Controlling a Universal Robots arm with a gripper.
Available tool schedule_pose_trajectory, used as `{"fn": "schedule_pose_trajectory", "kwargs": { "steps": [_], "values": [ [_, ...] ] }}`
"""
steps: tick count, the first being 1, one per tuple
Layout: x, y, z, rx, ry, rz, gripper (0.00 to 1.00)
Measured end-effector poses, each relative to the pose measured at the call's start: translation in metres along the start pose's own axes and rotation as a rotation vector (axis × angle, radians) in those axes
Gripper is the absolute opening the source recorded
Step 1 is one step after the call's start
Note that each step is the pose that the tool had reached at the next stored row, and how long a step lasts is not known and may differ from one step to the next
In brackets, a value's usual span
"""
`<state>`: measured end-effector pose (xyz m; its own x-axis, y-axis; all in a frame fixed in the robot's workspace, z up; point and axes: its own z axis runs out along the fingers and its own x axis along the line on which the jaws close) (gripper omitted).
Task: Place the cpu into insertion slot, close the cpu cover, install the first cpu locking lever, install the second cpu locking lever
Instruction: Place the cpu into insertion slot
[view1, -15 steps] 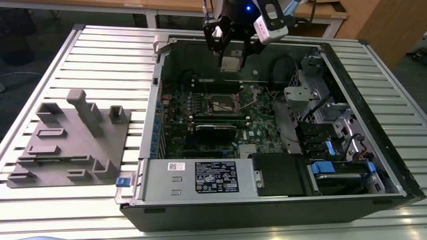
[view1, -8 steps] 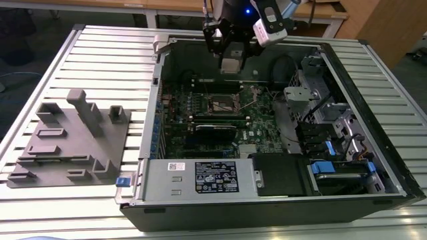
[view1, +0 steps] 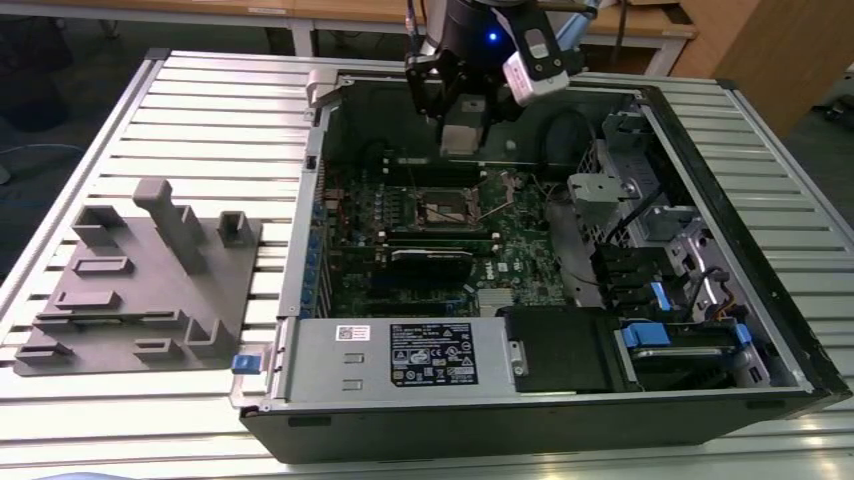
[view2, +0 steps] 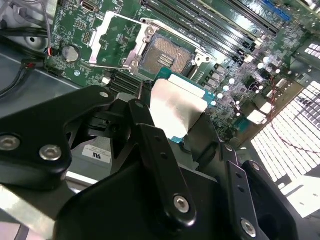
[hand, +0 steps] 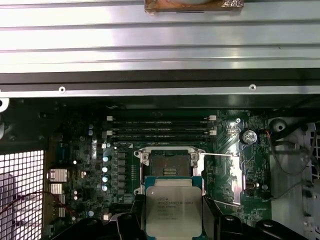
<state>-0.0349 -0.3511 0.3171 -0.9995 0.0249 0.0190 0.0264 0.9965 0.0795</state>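
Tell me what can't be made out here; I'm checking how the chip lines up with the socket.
- Chip: underside faces away in both wrist views; one edge runs off the first wrist view.
- Socket: one side covered by the chip in the first wrist view; detail too small in the exterior view.
- Gripper: where it touches the chip is covered by its own black links in the second wrist view.
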Motion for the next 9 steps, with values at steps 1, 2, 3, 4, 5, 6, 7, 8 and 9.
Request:
{"fn": "schedule_pose_trajectory", "kwargs": {
  "steps": [1,2,3,4,5,6,7,8,9],
  "values": [
    [0.0,-0.0001,0.0017,0.0,0.0001,0.0,0.54],
    [-0.0001,-0.0002,0.0032,0.0,0.0,0.0,0.54],
    [-0.0001,-0.0003,0.0043,0.0001,0.0001,0.0,0.54],
    [-0.0001,-0.0003,0.0046,0.0001,0.0001,0.0,0.54],
    [-0.0001,-0.0004,0.0046,0.0003,0.0001,0.0,0.54],
    [-0.0001,-0.0004,0.0046,0.0003,0.0002,0.0,0.54],
    [-0.0001,-0.0004,0.0047,0.0002,0.0001,0.0,0.54],
    [-0.0001,-0.0004,0.0047,0.0001,0.0001,0.0,0.54],
    [-0.0001,-0.0004,0.0047,0.0002,0.0001,0.0,0.54]
  ]
}}
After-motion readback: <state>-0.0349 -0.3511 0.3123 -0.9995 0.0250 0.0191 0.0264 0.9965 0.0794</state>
